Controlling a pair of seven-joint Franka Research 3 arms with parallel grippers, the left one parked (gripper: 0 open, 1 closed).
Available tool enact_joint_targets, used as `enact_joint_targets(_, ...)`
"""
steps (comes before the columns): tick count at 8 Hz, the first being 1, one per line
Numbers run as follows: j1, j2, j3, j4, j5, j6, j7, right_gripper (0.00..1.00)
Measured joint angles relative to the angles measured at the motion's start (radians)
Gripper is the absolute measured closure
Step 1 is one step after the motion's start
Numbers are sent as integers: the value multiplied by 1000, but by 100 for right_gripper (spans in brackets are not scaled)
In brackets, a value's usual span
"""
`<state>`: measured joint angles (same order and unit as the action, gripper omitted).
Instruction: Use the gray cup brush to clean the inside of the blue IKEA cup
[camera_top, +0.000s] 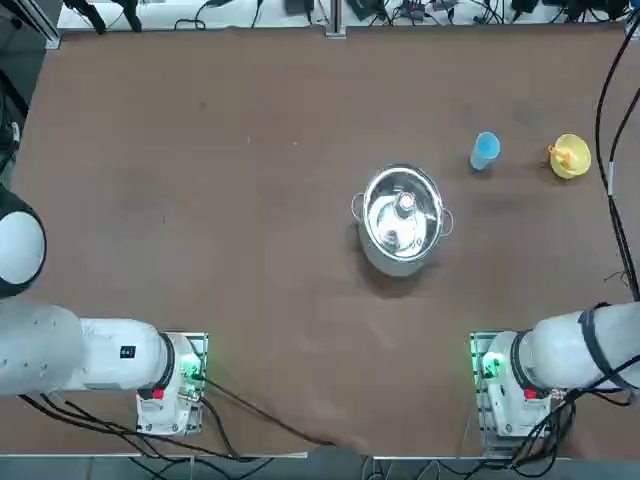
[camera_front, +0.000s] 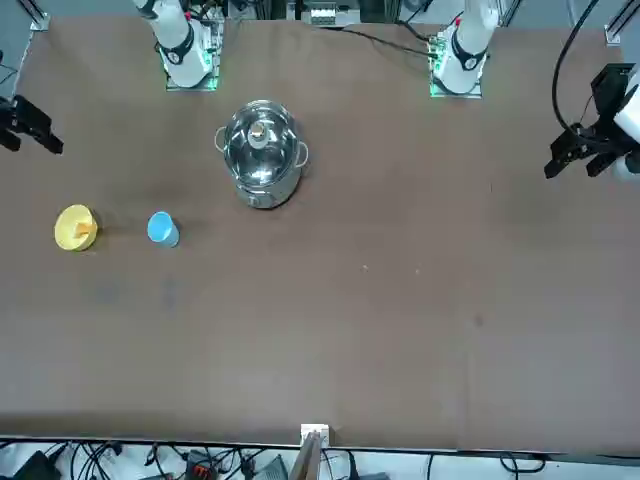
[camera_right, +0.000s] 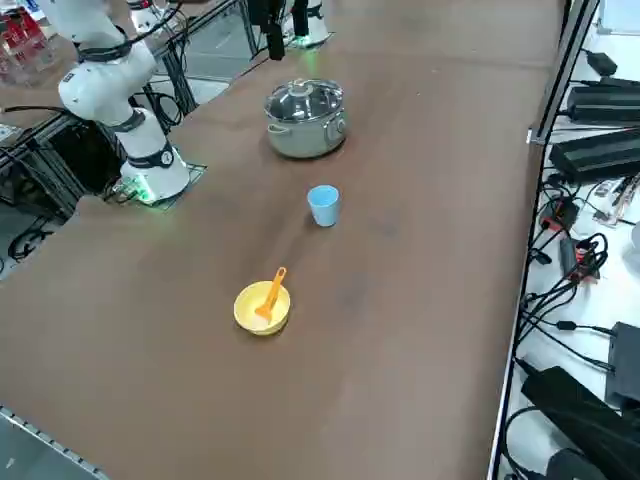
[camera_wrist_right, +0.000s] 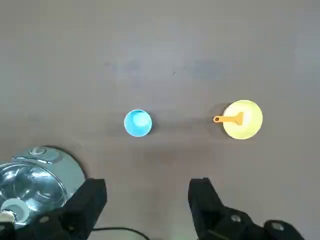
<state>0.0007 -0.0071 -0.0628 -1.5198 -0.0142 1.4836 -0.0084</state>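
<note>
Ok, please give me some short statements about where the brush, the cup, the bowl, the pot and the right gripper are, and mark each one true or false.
1. The orange cup brush lies in the yellow bowl, its handle over the rim. True.
2. The blue IKEA cup lies tipped on its side. False: it stands upright, mouth up.
3. The cup stands between the steel pot and the bowl. True.
4. The right gripper is shut on the brush. False: it is open, empty, and apart from the brush.
5. The pot has no lid. False: a lid with a knob covers it.
</note>
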Motion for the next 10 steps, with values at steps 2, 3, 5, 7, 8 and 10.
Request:
enact_joint_targets(2, 2, 2, 1, 0, 0, 3, 8, 0)
enact_joint_targets(3, 2, 8, 1, 0, -3, 5, 11, 0)
enact_joint_targets(5, 4, 49, 2, -25, -56, 50, 13, 0)
enact_joint_targets(7, 4, 99, 2, -143, -160, 209, 30, 0)
enact_joint_targets(8, 4, 119, 1, -223, -229, 302, 75, 0)
enact_joint_targets(10, 5, 177, 2, -327, -374, 395, 221, 0)
